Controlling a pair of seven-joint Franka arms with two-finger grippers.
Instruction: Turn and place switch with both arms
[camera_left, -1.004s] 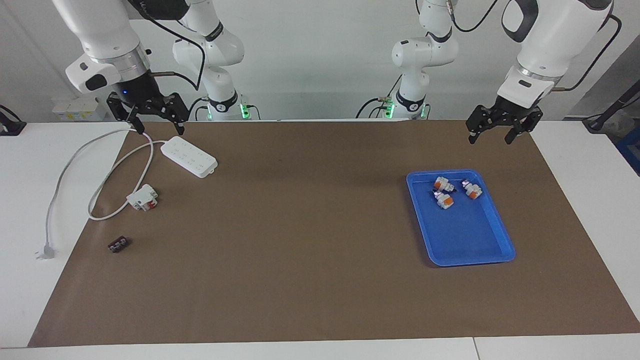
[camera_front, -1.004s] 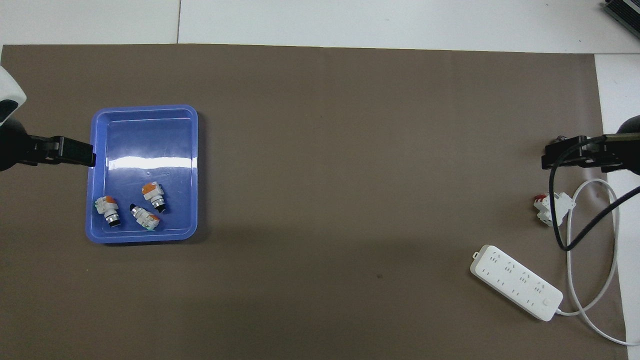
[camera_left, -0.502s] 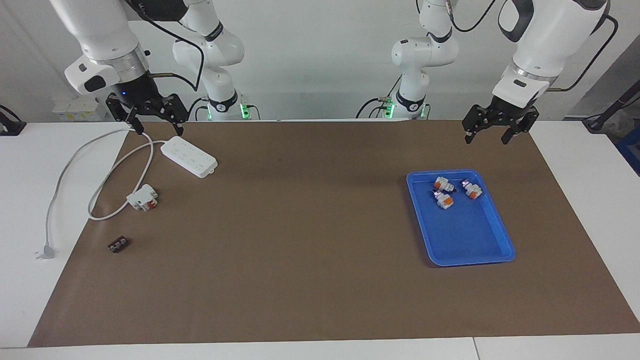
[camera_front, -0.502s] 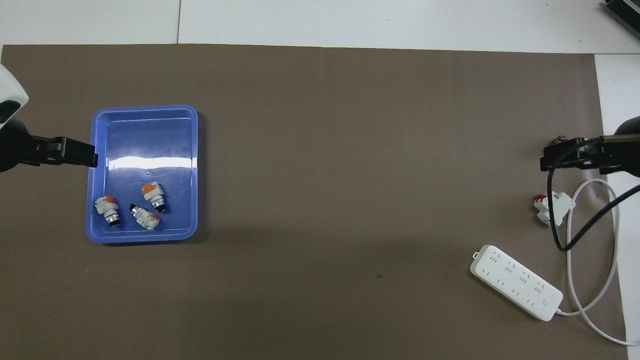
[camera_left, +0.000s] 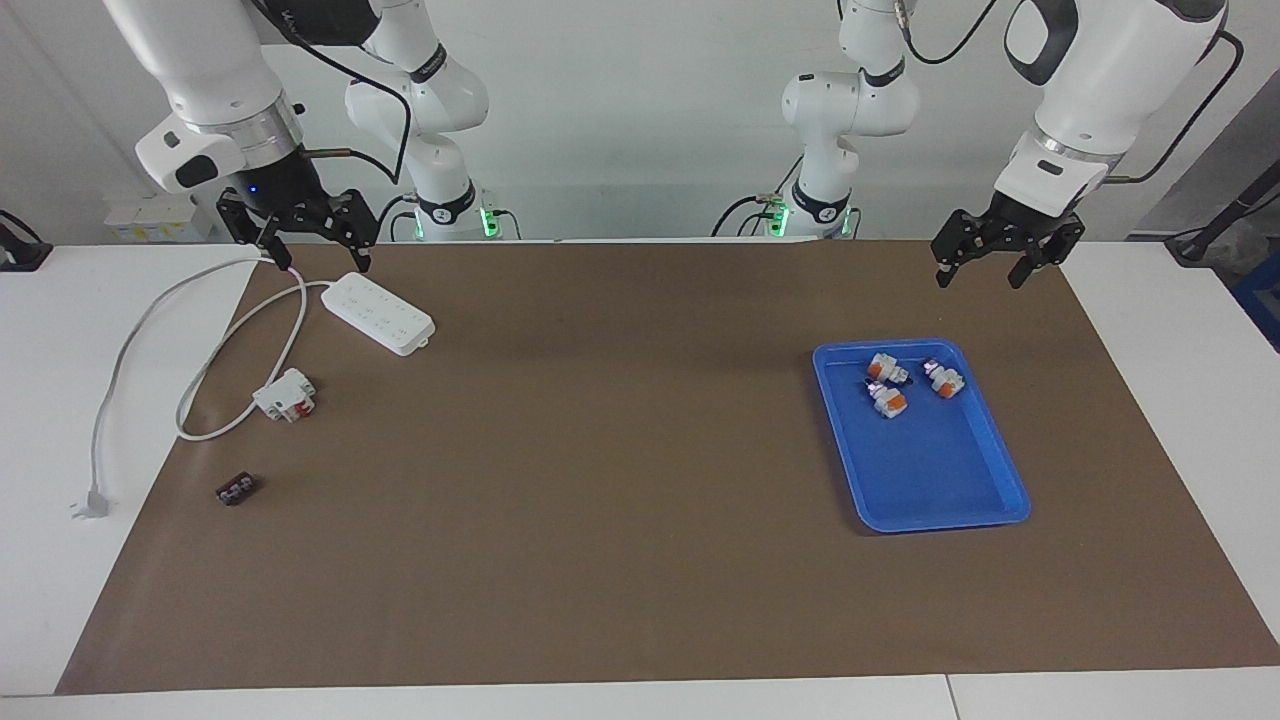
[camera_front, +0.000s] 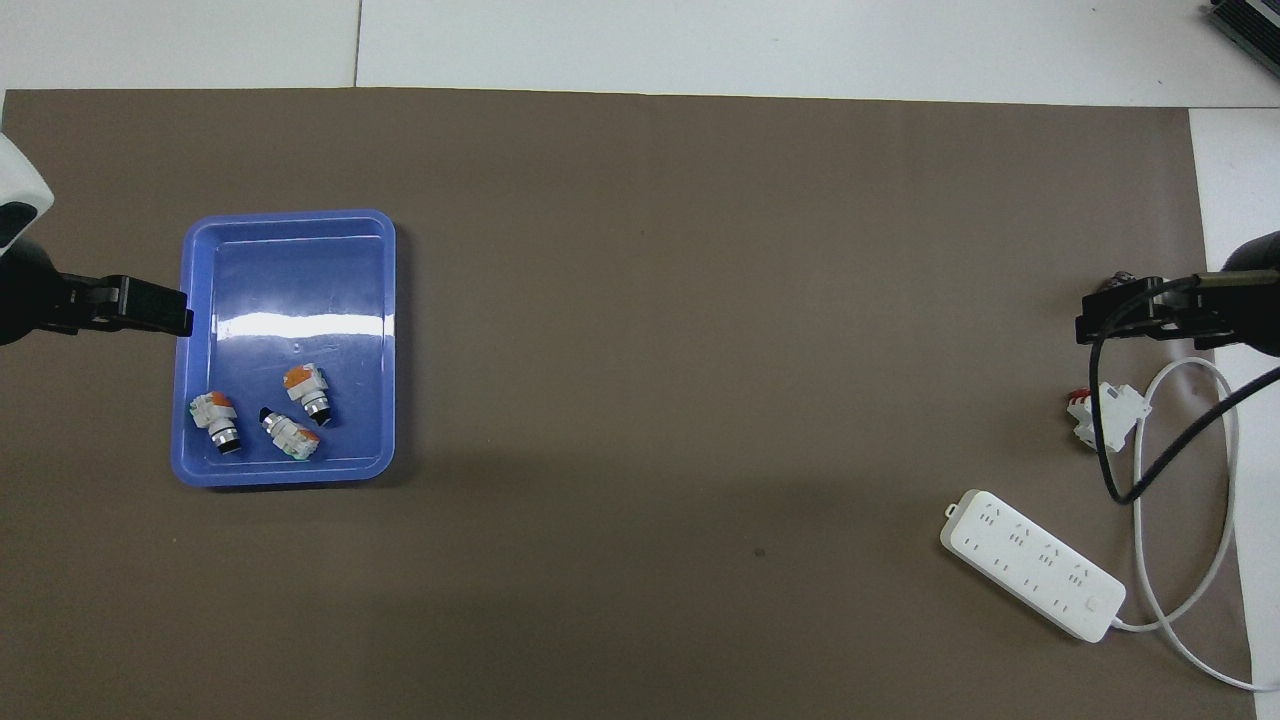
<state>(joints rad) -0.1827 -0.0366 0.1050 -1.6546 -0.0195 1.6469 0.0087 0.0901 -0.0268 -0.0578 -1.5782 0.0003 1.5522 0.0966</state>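
Switches (camera_left: 889, 401), three of them, lie bunched at the upper end of the blue tray (camera_left: 950, 480) in the facing frame. The left end effector (camera_left: 980, 275), open and empty above the mat higher in the frame, could knock a neighbour or catch a knob off-axis coming down. Right end effector (camera_left: 313, 252), also open and empty, waits top of frame over the power strip's cord (camera_left: 292, 322), a snag risk. Versus half a second ago the left one sits just as high; nothing on the counter moved.

I saw three switches (camera_left: 889, 400) clustered at twelve o'clock inside the blue tray (camera_left: 950, 480), both grippers, left gripper (camera_left: 994, 272) and right gripper (camera_left: 313, 257), hanging open and empty above the mat.
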